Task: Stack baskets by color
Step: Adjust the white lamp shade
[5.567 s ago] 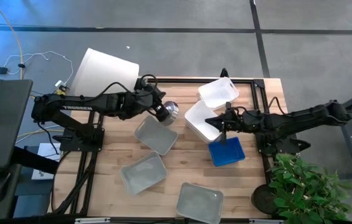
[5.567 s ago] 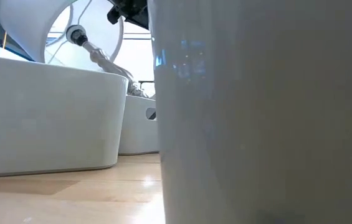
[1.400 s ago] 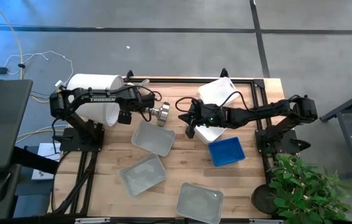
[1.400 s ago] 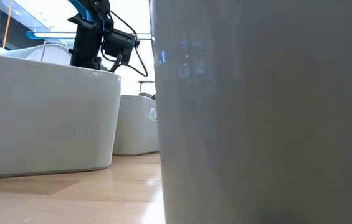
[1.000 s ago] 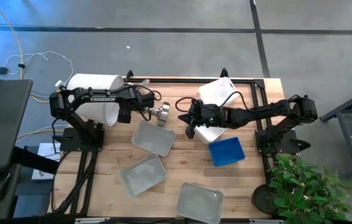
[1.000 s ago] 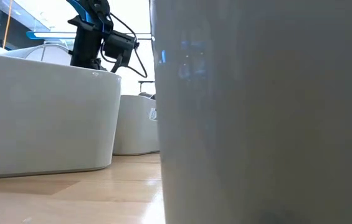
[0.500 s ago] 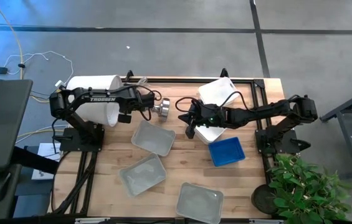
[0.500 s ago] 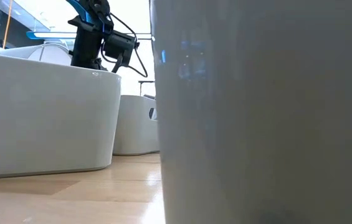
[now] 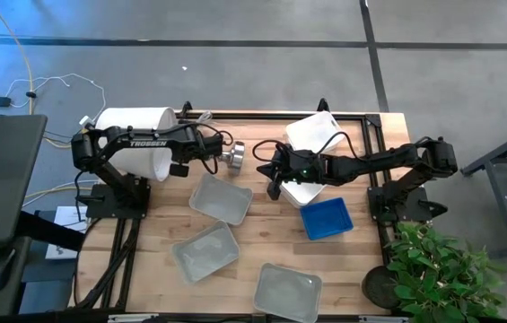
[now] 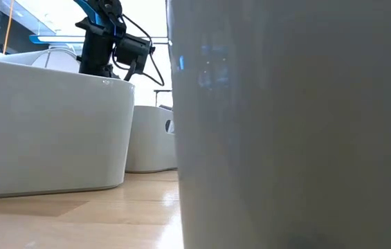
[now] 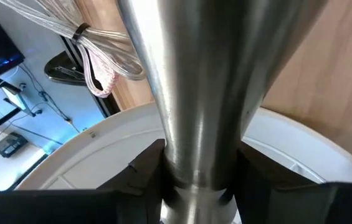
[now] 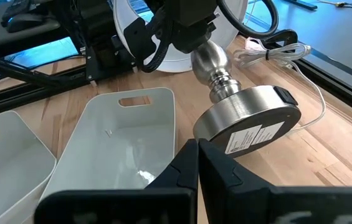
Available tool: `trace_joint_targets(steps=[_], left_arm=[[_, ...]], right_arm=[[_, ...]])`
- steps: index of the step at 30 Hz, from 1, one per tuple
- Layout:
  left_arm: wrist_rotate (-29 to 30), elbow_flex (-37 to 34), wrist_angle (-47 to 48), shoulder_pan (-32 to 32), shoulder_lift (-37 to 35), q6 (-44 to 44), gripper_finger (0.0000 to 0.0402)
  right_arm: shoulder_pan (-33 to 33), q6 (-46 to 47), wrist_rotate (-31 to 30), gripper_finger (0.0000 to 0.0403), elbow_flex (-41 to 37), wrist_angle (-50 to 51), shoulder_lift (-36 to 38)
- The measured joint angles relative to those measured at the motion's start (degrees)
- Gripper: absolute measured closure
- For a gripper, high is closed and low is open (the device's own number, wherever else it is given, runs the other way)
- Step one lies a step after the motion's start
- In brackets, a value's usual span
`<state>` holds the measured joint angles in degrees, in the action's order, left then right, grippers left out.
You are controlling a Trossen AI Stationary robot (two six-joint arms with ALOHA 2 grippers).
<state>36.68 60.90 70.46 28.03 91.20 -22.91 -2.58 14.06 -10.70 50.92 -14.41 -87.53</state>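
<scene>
My left gripper holds a lamp with a white lampshade and a round metal base, at the table's far left. My right gripper is shut and stands over the left rim of a white basket. A second white basket sits behind it. A blue basket lies below the right arm. Three pale grey baskets rest flat on the near half of the table. My left gripper pinches the lamp's metal stem between its two fingers, close to the lampshade. The fingers slant down from the table's left and lie across the stem. The lamp lies on its side, base toward the table's middle. My right gripper hangs at the white basket's rim; I cannot tell whether it touches.
A bundle of clear cable lies at the far edge behind the lamp base. A potted plant stands off the table's near right corner. In the low view, basket walls block most of the sight.
The lamp has turned a lot with my left gripper, and the lampshade has swung down. My right arm has moved left and a little down.
</scene>
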Motion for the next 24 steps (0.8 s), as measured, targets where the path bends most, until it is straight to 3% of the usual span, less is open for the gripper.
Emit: trace_joint_targets(steps=[16,24], left_arm=[[9.3,11.5,7.2,0.0,0.1,-0.4,0.028],[25.9,16.0,14.9,-0.9,0.1,-8.6,0.028]], right_arm=[[0.0,0.0,0.3,0.0403,0.0,0.0,0.0],[0.0,0.0,0.4,0.0403,0.0,0.0,0.0]])
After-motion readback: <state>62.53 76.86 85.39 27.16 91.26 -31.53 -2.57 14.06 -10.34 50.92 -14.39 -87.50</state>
